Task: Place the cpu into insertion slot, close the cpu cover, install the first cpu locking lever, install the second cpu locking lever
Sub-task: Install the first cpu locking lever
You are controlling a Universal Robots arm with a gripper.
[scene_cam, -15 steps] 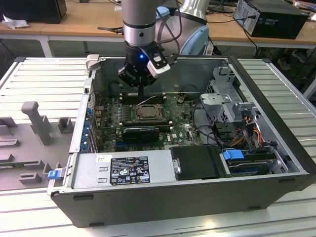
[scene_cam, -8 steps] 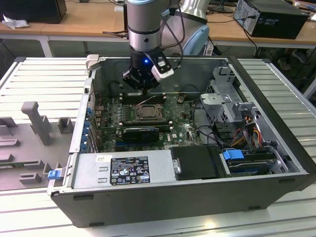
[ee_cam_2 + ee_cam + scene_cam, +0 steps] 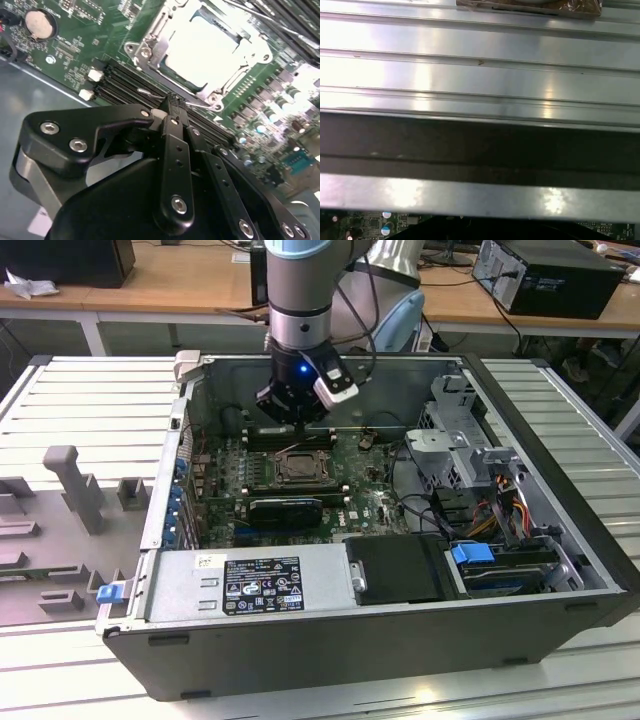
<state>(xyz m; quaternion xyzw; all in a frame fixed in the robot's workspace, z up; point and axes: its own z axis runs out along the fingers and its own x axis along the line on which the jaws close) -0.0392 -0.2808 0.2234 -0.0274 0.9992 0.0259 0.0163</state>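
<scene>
While looking down into the open computer case (image 3: 400, 640), find the gripper (image 3: 300, 423) low over the green board (image 3: 225, 495), just beyond the far edge of the insertion slot (image 3: 275, 483) as the exterior view has it

Read the jaws as pressed together, or very nearly so, with nothing visibly between them; in the second wrist view see the gripper (image 3: 170, 102) narrow to a single tip

Place the cpu (image 3: 200, 45) inside the insertion slot, flat, silver top up and glaring under the light. Judge the cpu cover (image 3: 150, 30) to be lying down around it, its square window framing the chip, though glare hides how flush

Trace a thin wire locking lever (image 3: 150, 93) along the insertion slot's edge nearest the tip, its long axis parallel to that edge and to the memory slots (image 3: 117, 82) just outside it. Put the tip right at this wire, over the strip between insertion slot and memory slots; cannot tell touching from just above. Count the lever, then, as the nearest task part, with the cpu itself straight across that edge from the jaws

Judge cpu placed, cover apparently shut, and lever work in hand

Beyond the case wall, in the first wrist view, note the ribbed metal table (image 3: 470, 75)
</scene>
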